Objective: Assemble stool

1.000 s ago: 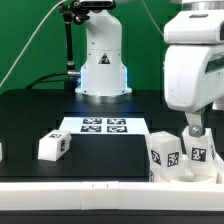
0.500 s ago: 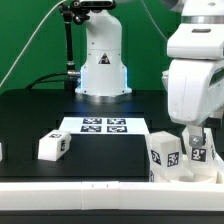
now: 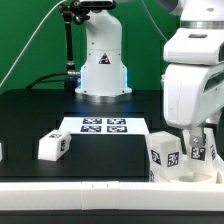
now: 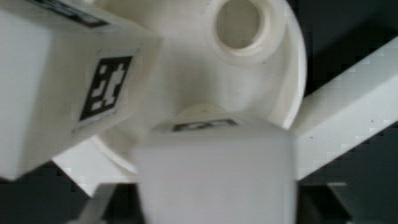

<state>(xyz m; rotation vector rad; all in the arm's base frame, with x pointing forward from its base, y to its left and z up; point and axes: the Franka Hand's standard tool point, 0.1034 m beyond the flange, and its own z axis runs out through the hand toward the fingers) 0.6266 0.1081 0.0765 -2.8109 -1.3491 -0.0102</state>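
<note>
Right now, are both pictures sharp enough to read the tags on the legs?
Exterior view: evenly lit and sharp, no glare; the tag on the lying leg shows crisply. Wrist view: very close and soft; the middle leg is blurred, the neighbouring leg has a legible tag, the seat looks washed-out white.

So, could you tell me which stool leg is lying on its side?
The leg on the exterior view's left, beside the marker board; the other two stand upright by the gripper.

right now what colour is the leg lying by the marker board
White leg with a black-and-white square tag; clearest in the exterior view.
</note>
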